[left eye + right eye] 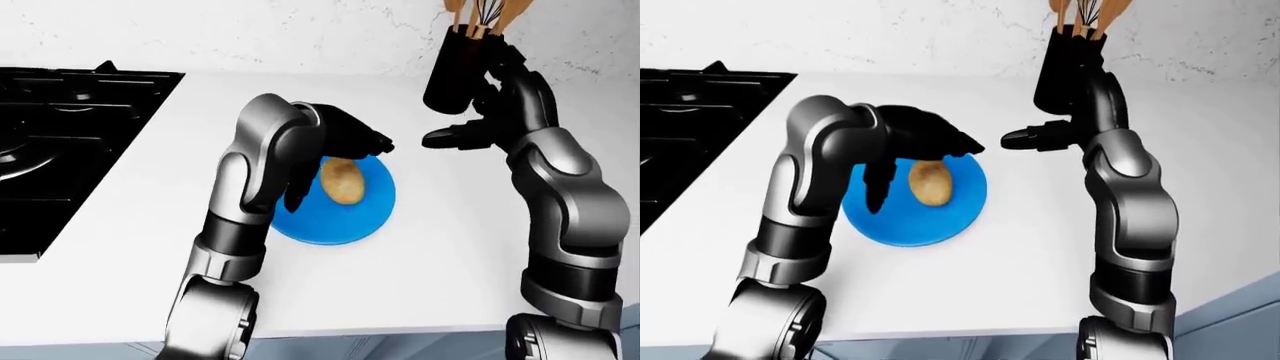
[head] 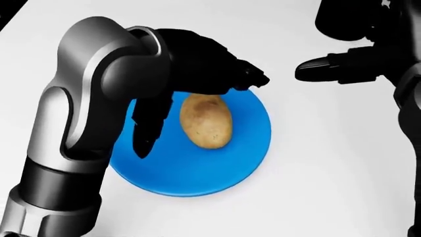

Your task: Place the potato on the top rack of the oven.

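A tan potato (image 2: 206,121) lies on a round blue plate (image 2: 230,163) on the white counter. My left hand (image 2: 197,98) hovers over the potato's top-left end, open, one finger (image 2: 148,131) hanging down its left side and the others (image 2: 247,76) reaching past its top. None of them closes round it. My right hand (image 2: 329,66) is open, up and to the right of the plate, fingers pointing left. No oven shows in any view.
A black utensil holder (image 1: 462,64) with wooden tools stands by the wall, right behind my right hand. A black stovetop (image 1: 60,142) fills the counter's left side. The counter's near edge (image 1: 380,330) runs below the plate.
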Available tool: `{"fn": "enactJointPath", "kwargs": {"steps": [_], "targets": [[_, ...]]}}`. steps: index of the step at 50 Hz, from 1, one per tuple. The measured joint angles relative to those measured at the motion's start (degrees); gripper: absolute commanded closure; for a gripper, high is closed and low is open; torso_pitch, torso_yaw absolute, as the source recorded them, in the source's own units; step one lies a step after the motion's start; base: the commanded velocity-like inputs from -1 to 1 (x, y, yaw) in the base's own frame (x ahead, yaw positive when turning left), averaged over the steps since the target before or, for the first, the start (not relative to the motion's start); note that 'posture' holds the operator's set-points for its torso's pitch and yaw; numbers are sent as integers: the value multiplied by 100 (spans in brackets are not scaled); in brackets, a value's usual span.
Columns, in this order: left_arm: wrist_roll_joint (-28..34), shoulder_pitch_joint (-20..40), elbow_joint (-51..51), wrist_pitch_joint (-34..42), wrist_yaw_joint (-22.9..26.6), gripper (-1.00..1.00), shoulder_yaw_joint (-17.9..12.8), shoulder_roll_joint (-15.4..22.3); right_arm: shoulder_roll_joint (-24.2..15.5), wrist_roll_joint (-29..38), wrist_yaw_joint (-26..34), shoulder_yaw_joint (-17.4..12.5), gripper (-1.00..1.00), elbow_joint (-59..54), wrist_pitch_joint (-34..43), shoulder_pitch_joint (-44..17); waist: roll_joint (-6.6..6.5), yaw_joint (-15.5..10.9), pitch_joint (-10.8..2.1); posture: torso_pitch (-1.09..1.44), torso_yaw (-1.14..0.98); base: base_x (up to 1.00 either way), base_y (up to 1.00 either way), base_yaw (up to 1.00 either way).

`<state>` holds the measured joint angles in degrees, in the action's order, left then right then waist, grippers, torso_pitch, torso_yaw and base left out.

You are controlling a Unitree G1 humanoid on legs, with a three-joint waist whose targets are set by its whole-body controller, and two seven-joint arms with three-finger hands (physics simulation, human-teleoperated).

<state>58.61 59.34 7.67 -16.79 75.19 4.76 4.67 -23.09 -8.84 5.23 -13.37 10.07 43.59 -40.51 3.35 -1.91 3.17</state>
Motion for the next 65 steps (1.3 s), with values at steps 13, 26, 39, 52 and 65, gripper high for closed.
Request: {"fn": "enactJointPath", "kwargs": {"steps": [13,26,39,52,65], "targets": [[35,51,113,-131,-107,-80,1,28,10,54,12,-3,-100,26,-17,-11,10,-2,-7,0,0,0,0,0],[142,-40,151,-247,-237,-42,12,5,30,165,122,15,-100,11,-42,18,-14,0,-27,0,0,0,0,0],[184,-62,179,-261,-288,-34,30,-9,41,162,142,3,-100,-13,-83,40,-23,12,-39,0,0,0,0,0],[242,-153,42,-212,-291,-15,65,-106,35,136,90,-11,-100,-18,-88,38,-75,14,-93,0,0,0,0,0],[227,-169,78,-206,-430,24,59,-96,41,131,66,-5,-100,-50,-118,58,-88,30,-91,0,0,0,0,0]]}}
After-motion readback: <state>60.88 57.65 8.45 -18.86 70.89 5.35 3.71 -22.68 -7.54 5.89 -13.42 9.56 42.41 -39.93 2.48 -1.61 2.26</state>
